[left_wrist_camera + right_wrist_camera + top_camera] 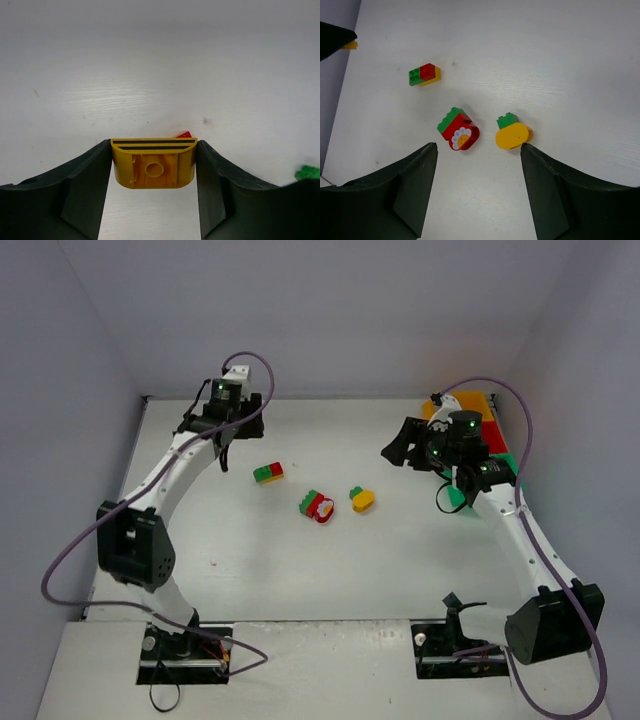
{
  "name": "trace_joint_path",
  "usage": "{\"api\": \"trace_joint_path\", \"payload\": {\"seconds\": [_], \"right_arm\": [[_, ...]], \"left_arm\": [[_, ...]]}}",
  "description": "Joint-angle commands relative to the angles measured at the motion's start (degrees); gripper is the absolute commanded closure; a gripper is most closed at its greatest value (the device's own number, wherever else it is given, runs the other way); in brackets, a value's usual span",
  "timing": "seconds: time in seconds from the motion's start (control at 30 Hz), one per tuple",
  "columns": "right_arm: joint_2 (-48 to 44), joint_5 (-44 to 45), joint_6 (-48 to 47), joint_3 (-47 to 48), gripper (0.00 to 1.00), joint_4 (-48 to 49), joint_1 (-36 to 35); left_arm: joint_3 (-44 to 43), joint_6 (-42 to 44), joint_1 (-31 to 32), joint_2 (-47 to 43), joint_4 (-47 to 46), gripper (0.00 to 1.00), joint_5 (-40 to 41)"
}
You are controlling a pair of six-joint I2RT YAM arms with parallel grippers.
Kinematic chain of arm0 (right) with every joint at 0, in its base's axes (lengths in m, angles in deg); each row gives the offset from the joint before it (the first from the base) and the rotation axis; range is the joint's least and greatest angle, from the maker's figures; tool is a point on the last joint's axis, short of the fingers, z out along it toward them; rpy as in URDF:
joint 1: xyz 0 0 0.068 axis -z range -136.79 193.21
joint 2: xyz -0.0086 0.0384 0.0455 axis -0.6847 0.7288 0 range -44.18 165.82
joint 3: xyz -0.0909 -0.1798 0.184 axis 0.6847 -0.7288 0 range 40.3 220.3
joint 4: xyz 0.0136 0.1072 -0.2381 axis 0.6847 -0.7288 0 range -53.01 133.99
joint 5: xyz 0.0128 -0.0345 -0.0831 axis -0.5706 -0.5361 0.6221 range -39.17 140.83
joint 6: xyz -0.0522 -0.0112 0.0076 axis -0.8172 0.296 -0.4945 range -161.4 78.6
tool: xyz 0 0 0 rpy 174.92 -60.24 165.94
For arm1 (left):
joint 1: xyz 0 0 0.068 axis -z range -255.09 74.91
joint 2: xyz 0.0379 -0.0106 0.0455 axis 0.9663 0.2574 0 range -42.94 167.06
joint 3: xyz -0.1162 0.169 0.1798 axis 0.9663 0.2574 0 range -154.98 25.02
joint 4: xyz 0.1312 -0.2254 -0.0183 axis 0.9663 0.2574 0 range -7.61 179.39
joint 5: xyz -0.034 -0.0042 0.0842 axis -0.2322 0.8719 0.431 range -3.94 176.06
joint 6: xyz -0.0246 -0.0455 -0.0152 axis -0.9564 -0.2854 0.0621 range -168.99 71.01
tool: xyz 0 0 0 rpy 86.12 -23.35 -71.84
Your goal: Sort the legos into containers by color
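Both arms look alike from here. The left arm and the right arm have slim white links joined by blocky black housings. Small green lights glow on the black wrist modules. A thin purple cable hangs in loose loops along each arm, running down to a black base with thin dark wires trailing beside it. The fingers are matte and dark, broad and wedge-shaped, with flat inner faces.
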Motion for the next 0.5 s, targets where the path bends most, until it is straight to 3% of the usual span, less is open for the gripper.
{"api": "trace_joint_path", "payload": {"seconds": [0.0, 0.17, 0.47], "right_arm": [[2.5, -5.5, 2.0, 6.1, 0.36, 2.9, -2.1], [6.1, -10.0, 3.7, 11.8, 0.36, 2.6, -5.7], [12.7, -11.3, 5.0, 18.1, 0.37, 2.6, -13.1]], "left_arm": [[6.5, 8.7, 1.8, -9.7, -9.4, 0.87, -10.7], [13.7, 21.6, 8.5, -17.5, -14.5, 0.83, -17.3], [19.2, 28.2, 15.8, -25.4, -16.5, 0.79, -23.6]]}}
